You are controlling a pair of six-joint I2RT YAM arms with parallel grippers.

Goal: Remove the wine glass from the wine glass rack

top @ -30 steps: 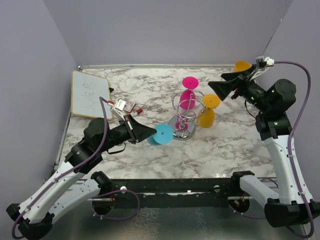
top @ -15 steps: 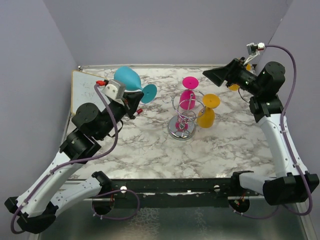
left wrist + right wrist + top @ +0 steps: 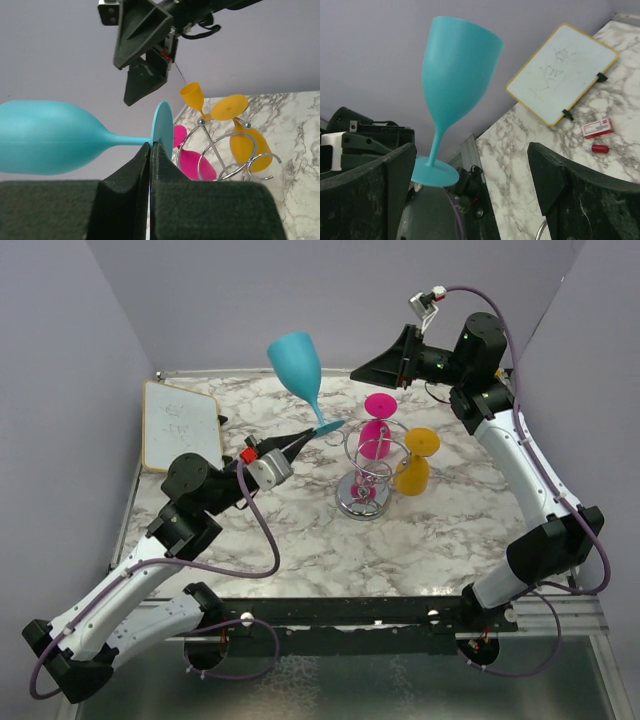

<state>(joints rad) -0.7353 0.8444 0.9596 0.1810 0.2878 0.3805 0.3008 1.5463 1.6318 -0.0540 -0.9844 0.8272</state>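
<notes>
My left gripper (image 3: 308, 434) is shut on the round foot of a blue wine glass (image 3: 298, 364) and holds it upright, high above the table, left of the rack. The glass also shows in the left wrist view (image 3: 55, 137) and in the right wrist view (image 3: 455, 80). The chrome wire rack (image 3: 367, 470) stands mid-table with a pink glass (image 3: 377, 430) and an orange glass (image 3: 415, 465) hanging on it. My right gripper (image 3: 362, 371) is open and empty, raised behind the rack and pointing at the blue glass.
A yellow-framed whiteboard (image 3: 180, 425) lies at the back left, with a small red-and-white item (image 3: 595, 129) and a red cap (image 3: 599, 148) near it. Another orange glass (image 3: 192, 97) stands behind the rack. Grey walls close in the table.
My left gripper has swung the blue glass from low beside the rack up and round to upright above the table. My right arm has moved left toward the glass.
</notes>
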